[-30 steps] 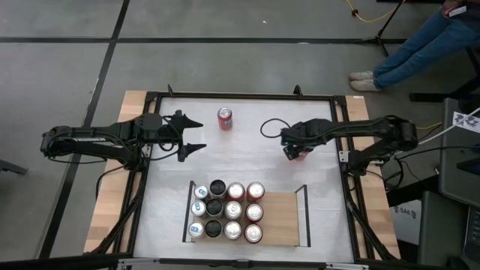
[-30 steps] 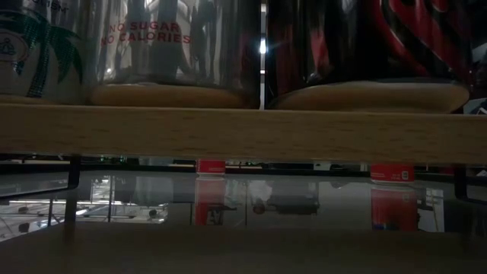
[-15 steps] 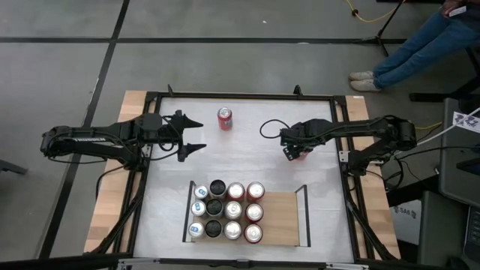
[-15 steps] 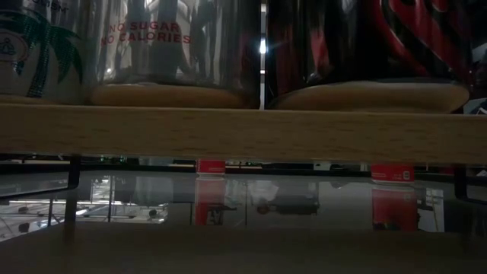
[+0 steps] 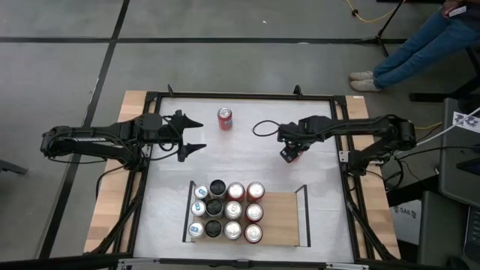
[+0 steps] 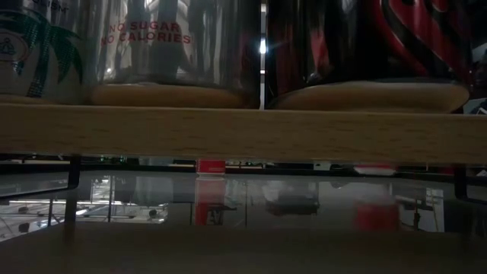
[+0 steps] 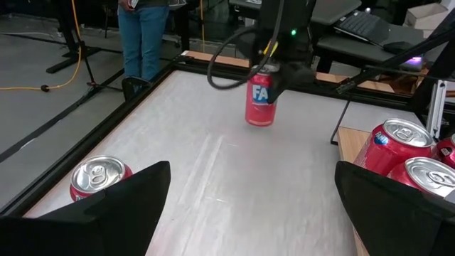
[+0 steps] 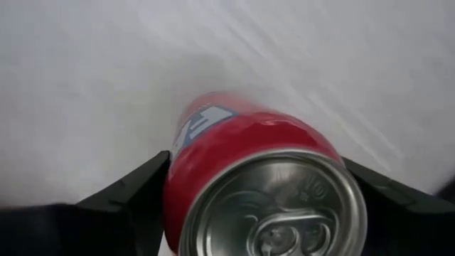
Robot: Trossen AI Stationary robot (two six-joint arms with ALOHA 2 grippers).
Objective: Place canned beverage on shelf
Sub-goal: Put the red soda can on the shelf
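Right gripper point(image 5: 291, 152) has its fingers clamped on a red can point(image 7: 260, 104), which looks slightly off the table point(image 5: 247, 161) at right-centre, well apart from the shelf point(image 5: 279, 219).

Risks:
- Grip sits high near the rim, so the can may swing or slip in transit.
- Free shelf space is next to packed rows; a low approach could clip the rail point(image 5: 304, 215) or knock a neighbour.

Left gripper point(image 5: 187, 135) waits spread wide, holding nothing, at the table's left edge.

Count: 12 cans on the shelf, 1 loose red can point(image 5: 224, 118) on the table, 1 in the grip. 2 arms, 1 person's legs point(image 5: 409, 45) nearby.
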